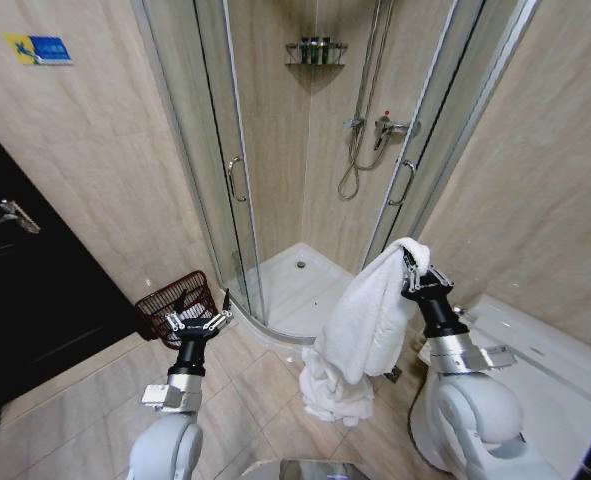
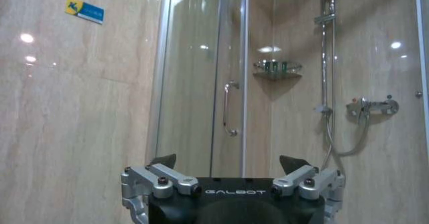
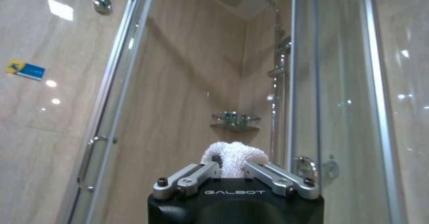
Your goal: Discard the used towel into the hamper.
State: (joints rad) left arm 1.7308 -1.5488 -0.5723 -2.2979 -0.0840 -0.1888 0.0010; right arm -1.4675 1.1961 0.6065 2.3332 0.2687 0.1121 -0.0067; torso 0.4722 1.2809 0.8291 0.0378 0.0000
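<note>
Our right gripper (image 1: pixel 412 262) pinches the towel (image 1: pixel 367 320) at centre right; our spread left gripper (image 1: pixel 197 322) partly hides the hamper (image 1: pixel 174 301).

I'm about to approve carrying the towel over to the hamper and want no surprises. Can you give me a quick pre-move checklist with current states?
1. Right gripper fingers shut on the towel: ok.
2. Towel fully off the floor: not ok, its lower end sits bunched on the tiles.
3. Hamper in sight, at the wall beside the shower door: ok.
4. Hamper upright, mouth reachable: cannot tell, it looks tilted.
5. Left gripper open, holding nothing: ok.
</note>
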